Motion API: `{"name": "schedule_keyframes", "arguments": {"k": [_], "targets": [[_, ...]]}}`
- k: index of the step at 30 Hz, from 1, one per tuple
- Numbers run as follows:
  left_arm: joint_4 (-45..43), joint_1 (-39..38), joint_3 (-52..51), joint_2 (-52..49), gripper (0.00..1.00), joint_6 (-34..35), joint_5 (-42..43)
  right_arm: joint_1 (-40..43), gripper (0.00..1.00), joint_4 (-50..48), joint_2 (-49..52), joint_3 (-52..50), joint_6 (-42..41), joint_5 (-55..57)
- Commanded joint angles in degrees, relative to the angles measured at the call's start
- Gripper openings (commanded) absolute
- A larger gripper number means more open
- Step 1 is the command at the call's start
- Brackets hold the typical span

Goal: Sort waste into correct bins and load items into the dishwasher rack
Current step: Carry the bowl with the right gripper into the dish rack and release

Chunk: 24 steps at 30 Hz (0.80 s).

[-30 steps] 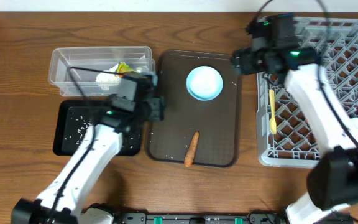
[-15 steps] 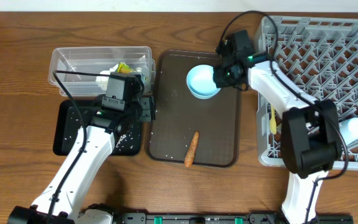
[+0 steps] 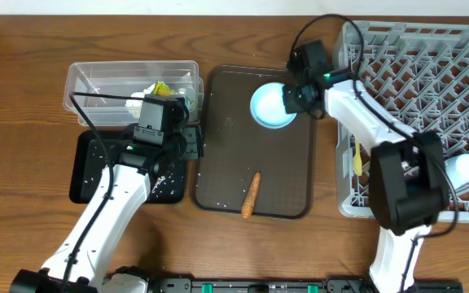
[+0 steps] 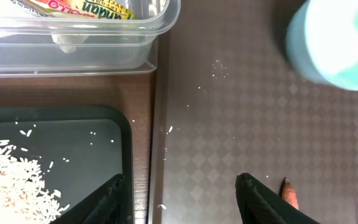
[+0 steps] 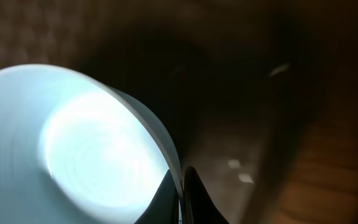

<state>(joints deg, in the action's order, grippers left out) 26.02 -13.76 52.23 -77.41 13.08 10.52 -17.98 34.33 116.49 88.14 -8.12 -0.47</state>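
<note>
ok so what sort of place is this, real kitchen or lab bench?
Probably a lab bench staged as a dish-clearing station, not a real kitchen: a bare wooden table holding a grey dishwasher rack, a brown serving tray, and a clear tub and black tray as waste bins.

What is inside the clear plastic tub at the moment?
A crumpled white tissue and a yellow-green snack wrapper lie in the clear tub. From above, the left arm covers the tub's near right corner, so part of the tissue is hidden.
</note>
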Motion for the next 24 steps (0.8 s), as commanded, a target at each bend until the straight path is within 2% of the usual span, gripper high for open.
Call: {"name": "schedule_keyframes", "arguments": {"k": [1, 5, 11, 15, 16, 20, 24], "targets": [[0.31, 0.2, 0.5, 0.57, 0.58, -0.55, -0.11, 2.12, 0.01, -1.29, -10.19, 2.25, 6.03, 9.33], [0.28, 0.2, 0.5, 0.57, 0.58, -0.55, -0.11, 4.33, 0.01, -3.67, -15.82, 2.25, 16.17, 20.74], [0.07, 0.2, 0.52, 0.57, 0.58, -0.57, -0.11, 9.22, 0.01, -12.41, -17.81, 2.16, 32.72, 46.36], [0.09, 0.2, 0.5, 0.57, 0.59, -0.57, -0.11, 14.29, 0.01, -16.0, -15.47, 2.1, 51.8, 50.51], [0.07, 0.2, 0.52, 0.57, 0.59, -0.57, -0.11, 15.39, 0.01, -16.55, -14.73, 2.08, 54.21, 51.76], [0.09, 0.2, 0.5, 0.57, 0.59, -0.57, -0.11, 19.93, 0.01, -18.73, -11.8, 2.08, 57.55, 54.45], [0.11, 0.2, 0.5, 0.57, 0.59, -0.55, -0.09, 23.32, 0.01, -18.69, -8.66, 2.08, 57.46, 53.81]]}}
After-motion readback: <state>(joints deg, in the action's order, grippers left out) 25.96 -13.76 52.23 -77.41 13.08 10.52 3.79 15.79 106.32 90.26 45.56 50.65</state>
